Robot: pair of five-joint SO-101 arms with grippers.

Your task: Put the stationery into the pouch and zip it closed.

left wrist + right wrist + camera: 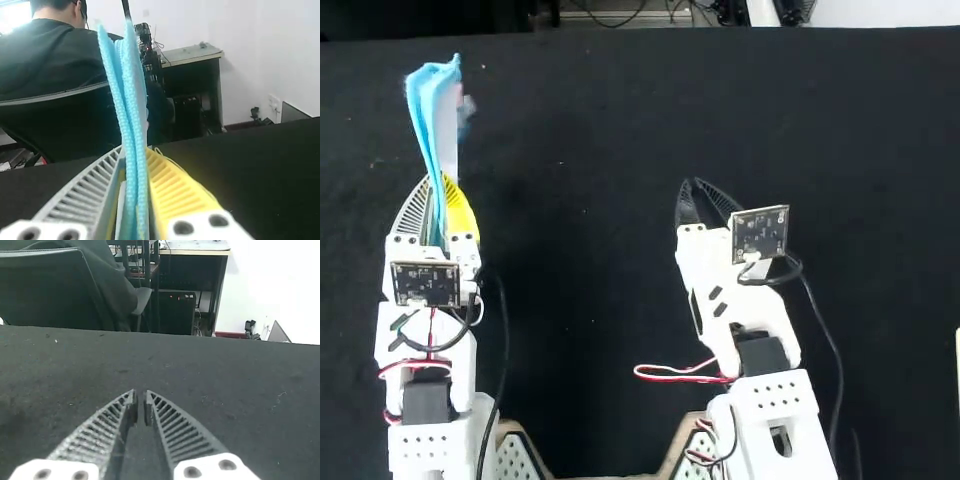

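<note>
So the left gripper point(440, 190) point(132, 152), the one with one grey ribbed finger and one yellow one, is clamped tight on the light blue woven fabric pouch point(432, 110) point(125, 90). The pouch is pinched edge-on and sticks out past the fingertips, off the black cloth-covered table point(610, 120). The right gripper point(698, 195) point(140, 397) sits well apart, well above the cloth, fingers basically together with just a sliver of gap and nothing in them.

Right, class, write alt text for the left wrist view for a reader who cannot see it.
The left gripper is shut on a light blue pouch, which sticks out from between its grey and yellow fingers. Beyond them lies a black table.
</note>
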